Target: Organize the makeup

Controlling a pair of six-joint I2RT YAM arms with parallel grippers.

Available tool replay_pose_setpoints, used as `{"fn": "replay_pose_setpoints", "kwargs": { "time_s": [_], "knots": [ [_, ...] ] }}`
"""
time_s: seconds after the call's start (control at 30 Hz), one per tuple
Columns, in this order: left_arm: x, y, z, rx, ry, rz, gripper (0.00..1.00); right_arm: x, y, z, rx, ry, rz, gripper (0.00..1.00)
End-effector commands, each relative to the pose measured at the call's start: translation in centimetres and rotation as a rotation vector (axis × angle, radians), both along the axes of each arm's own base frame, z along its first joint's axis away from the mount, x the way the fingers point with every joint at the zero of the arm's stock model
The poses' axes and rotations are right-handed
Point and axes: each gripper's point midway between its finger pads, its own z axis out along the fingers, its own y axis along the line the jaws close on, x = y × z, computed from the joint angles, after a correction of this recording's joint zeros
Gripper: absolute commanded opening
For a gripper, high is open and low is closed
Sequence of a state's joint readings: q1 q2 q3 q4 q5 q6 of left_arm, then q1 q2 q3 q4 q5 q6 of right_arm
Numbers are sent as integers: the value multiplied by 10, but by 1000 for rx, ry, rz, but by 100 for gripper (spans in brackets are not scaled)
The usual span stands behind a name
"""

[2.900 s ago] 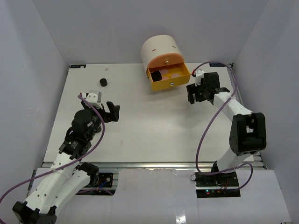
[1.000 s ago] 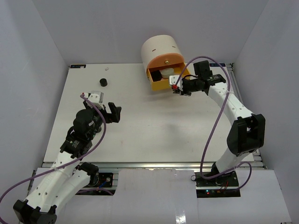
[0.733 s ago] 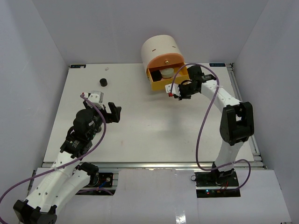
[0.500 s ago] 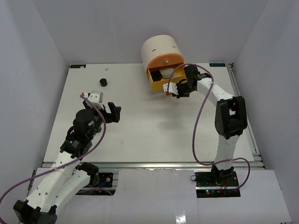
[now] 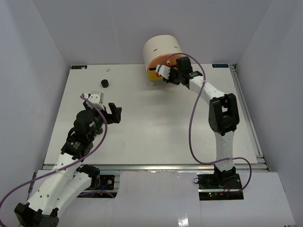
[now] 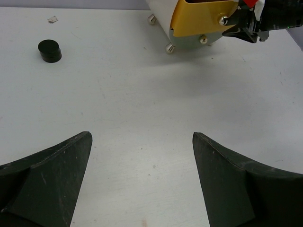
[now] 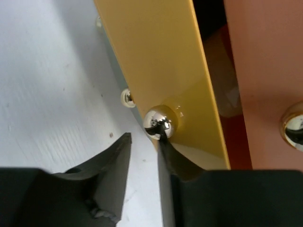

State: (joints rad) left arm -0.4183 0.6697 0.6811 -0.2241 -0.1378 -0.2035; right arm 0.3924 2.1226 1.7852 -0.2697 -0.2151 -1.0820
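While the right gripper (image 7: 144, 137) noses the yellow drawer (image 7: 156, 61) at its knob (image 7: 158, 122), jaws barely parted, gripping nothing, the left gripper (image 6: 141, 137) hangs wide open, empty; the black jar (image 6: 49, 50) sits far ahead-left of it. Probably light, hard, slick: pinch across its round sides.

Yellow drawer (image 6: 199, 19) contents hidden — left claw (image 6: 141, 137) fingers cut off below; white speck (image 6: 52, 19) too small.

jar (image 5: 104, 83) left of drawer box (image 5: 162, 49)
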Motion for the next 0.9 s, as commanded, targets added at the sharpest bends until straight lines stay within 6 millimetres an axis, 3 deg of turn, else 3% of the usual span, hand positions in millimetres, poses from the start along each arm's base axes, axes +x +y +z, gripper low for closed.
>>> {"fn": "replay_pose_setpoints", "kwargs": {
  "time_s": [0.0, 0.13, 0.37, 0.5, 0.67, 0.73, 0.87],
  "knots": [
    [1, 0, 3, -12, -14, -4, 98, 45, 16, 46, 209, -166, -198, 44],
    [1, 0, 3, -12, -12, -3, 98, 49, 15, 47, 265, -160, -258, 53],
    [1, 0, 3, -12, -12, -6, 98, 39, 10, 43, 331, -101, -327, 63],
    [1, 0, 4, -14, -14, -2, 98, 15, 12, 48, 403, 6, -345, 67],
    [1, -1, 4, -15, -15, -10, 98, -32, 10, 40, 555, 112, -321, 74],
    [1, -1, 4, -15, -14, -12, 98, -38, 4, 33, 701, 195, -424, 78],
    [2, 0, 3, -14, -11, -7, 98, -34, -3, 12, 832, 292, -581, 78]
  ]
}}
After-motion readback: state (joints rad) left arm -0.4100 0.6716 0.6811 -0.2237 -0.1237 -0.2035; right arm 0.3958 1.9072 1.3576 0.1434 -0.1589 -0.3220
